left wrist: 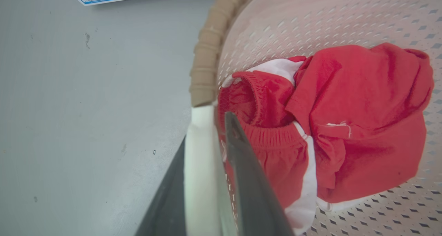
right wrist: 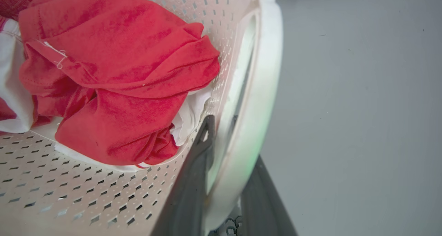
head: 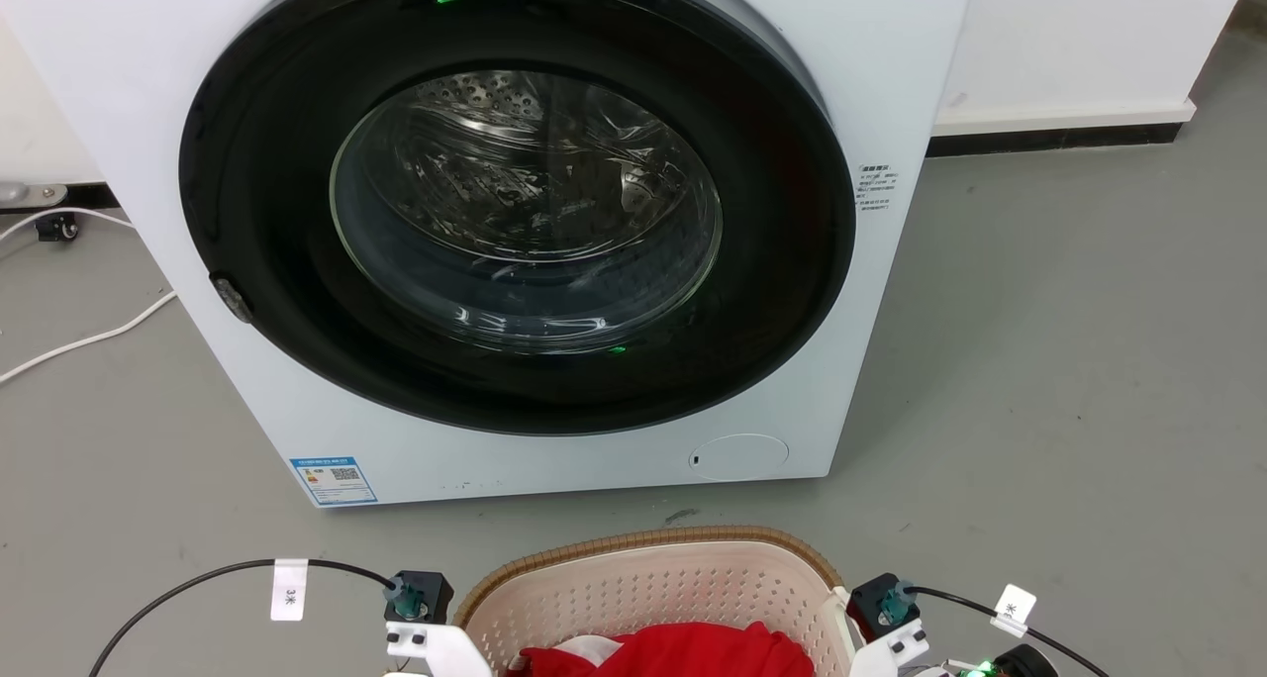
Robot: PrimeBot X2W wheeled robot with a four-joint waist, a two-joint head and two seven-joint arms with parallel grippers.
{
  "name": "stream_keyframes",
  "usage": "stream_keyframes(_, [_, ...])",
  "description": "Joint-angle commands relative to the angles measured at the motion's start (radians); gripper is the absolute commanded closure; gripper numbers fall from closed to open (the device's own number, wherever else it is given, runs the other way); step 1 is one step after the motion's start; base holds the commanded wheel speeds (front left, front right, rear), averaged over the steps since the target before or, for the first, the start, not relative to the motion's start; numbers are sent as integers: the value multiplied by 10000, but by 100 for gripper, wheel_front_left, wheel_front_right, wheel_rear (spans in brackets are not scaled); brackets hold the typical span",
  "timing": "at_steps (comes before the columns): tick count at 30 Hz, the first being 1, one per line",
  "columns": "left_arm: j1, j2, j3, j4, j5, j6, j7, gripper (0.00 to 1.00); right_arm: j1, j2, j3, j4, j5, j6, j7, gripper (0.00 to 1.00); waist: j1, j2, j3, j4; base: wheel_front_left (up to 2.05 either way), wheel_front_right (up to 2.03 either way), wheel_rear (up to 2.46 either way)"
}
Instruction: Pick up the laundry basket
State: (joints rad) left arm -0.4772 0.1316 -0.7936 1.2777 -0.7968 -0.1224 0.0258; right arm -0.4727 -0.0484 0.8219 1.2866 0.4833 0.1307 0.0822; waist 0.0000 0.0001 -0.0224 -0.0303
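White plastic handles on both short sides of the laundry basket [head: 643,588] were each gripped between two dark jaws. The left gripper [left wrist: 207,129] pinched the left handle [left wrist: 198,153], with one jaw inside the basket wall and one outside. The right gripper [right wrist: 233,141] pinched the right handle [right wrist: 262,91] the same way, its inner jaw inside the basket wall. The cream, perforated basket with its brown woven-look rim [head: 643,536] sat at the bottom centre of the head view, between the two wrists. Whether it rested on the floor could not be told. Crumpled red and white clothes [head: 683,652] lay inside it. Grey floor [head: 1069,410] stretched beyond, and just past the basket stood a white washing machine [head: 891,83]. Its round, dark-framed glass door [head: 525,212] was closed and faced the robot. A blue-edged label [head: 334,479] was stuck low on its front. A white cable [head: 89,336] trailed over the floor to the machine's left, and a white wall [head: 1069,34] rose behind
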Motion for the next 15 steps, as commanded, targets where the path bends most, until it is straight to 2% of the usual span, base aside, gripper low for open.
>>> stream_keyframes(1, [-176, 16, -55, -78, 6, -139, -113, 100, 130, -34, 90, 37, -26, 1, 54, 100, 0, -1, -3, -1, 0, 0, 0])
stream_keyframes(15, [-148, 29, -333, -31, -324, -139, -185, 100, 191, -37, 55, 39, -105, 1, 125, 100, 0, -1, -22, -22, 0, 0, 0])
